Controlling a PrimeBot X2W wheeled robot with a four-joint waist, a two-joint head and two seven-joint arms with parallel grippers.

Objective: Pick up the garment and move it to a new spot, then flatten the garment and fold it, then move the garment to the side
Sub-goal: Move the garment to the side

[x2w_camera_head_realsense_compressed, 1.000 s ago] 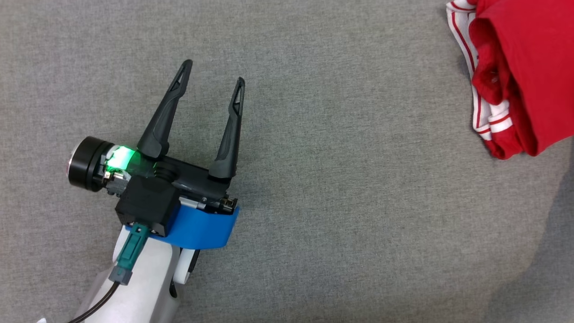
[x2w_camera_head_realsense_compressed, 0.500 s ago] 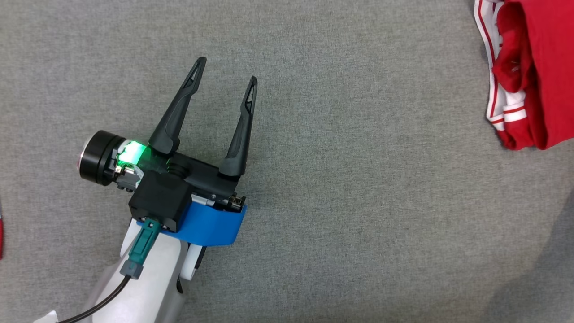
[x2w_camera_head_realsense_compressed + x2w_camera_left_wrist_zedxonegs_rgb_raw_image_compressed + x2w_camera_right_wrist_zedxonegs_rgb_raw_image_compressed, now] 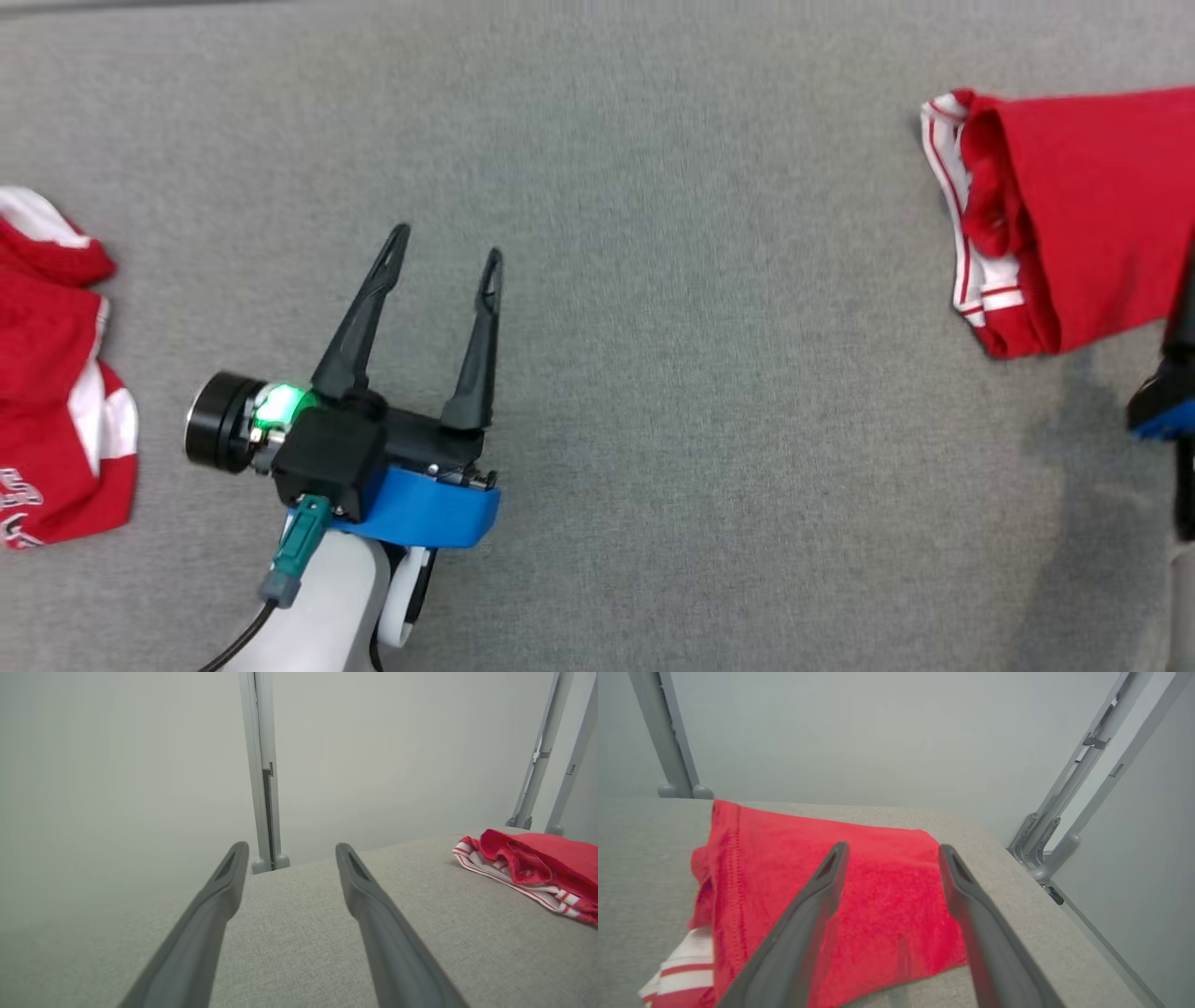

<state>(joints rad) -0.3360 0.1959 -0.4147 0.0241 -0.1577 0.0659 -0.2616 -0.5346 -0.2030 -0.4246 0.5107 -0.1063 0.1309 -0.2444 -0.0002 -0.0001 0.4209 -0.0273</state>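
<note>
Red garments: two, well apart on grey desk point(image 3: 653, 373).
Folded garment point(image 3: 1074, 215): desk's right end.
Right hand point(image 3: 893, 851): above it, fingers spread, gripping nothing.
Crumpled garment point(image 3: 51, 373): far left.
Left hand point(image 3: 446, 241): fingers spread, empty, over bare desk.

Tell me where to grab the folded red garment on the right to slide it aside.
I'd take the folded garment by its near edge, pinching all layers, the right gripper coming from the robot's side; it hangs open just above. That edge lies flat; the striped end looks loose and bunched.
</note>
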